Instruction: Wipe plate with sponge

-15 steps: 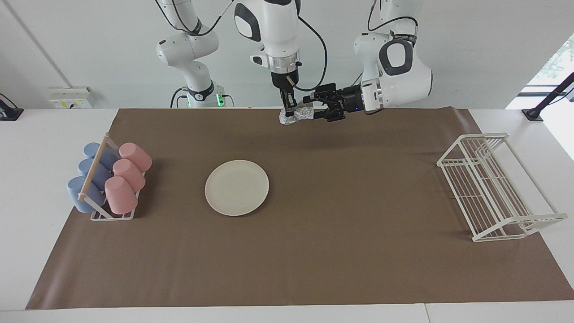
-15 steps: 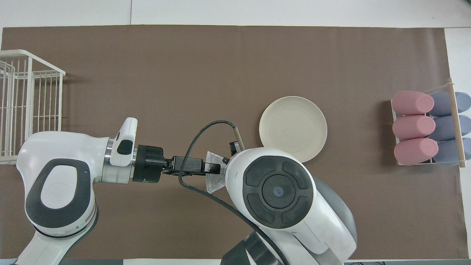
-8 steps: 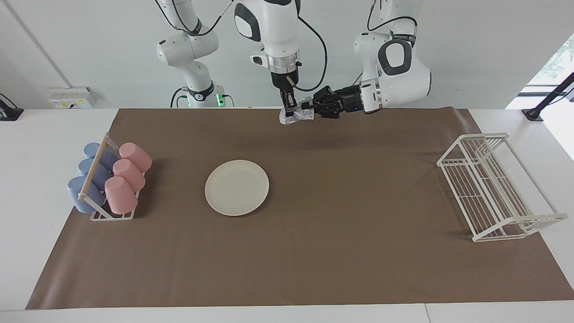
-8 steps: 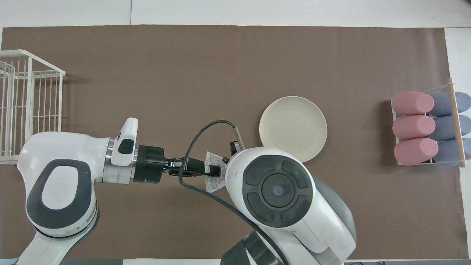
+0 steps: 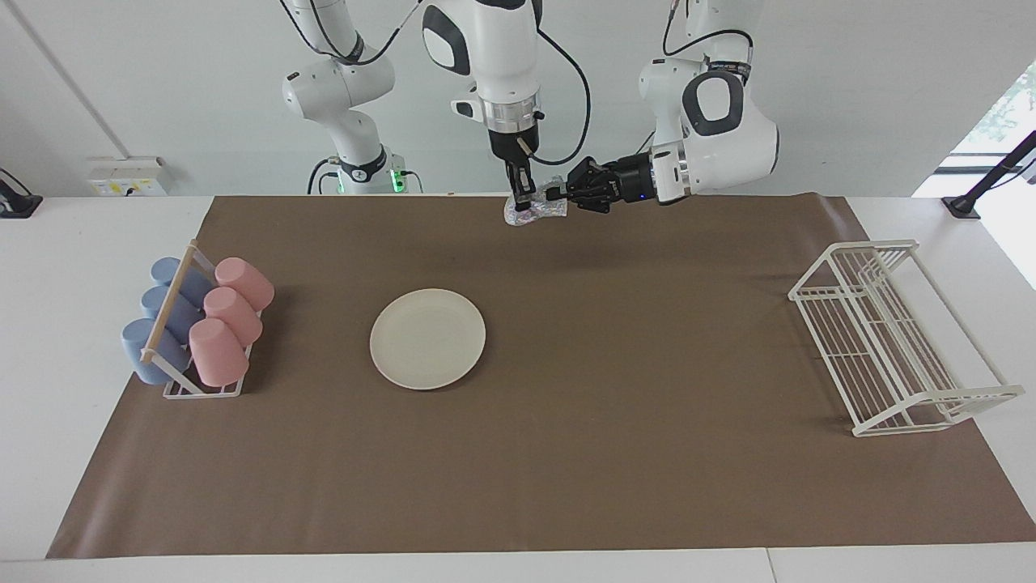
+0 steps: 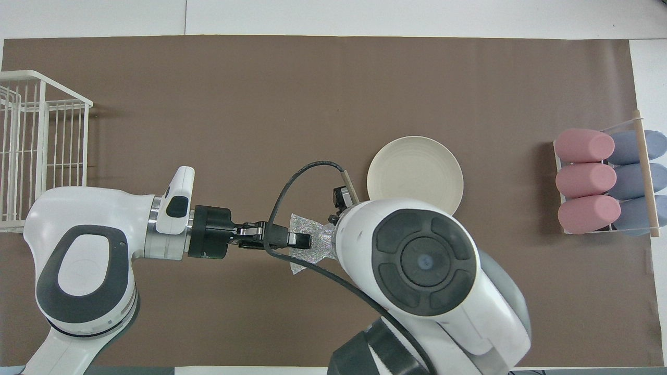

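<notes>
The sponge (image 5: 536,211), a silvery mesh wad, hangs in the air over the middle part of the brown mat. My left gripper (image 5: 558,194) reaches in level from the left arm's end and is shut on the sponge (image 6: 305,254). My right gripper (image 5: 524,197) points straight down onto the same wad from above; in the overhead view it is hidden under its own arm. The plate (image 5: 427,338), round and cream-white, lies flat on the mat, farther from the robots than both grippers and toward the right arm's end; the right arm covers part of the plate (image 6: 415,166) in the overhead view.
A rack of pink and blue cups (image 5: 198,322) stands at the right arm's end of the brown mat (image 5: 566,453). A white wire rack (image 5: 886,336) stands at the left arm's end.
My left gripper has closed on the sponge, which the right gripper was holding. In the overhead view the right arm's bulk has shifted toward the plate. The plate has not moved.
</notes>
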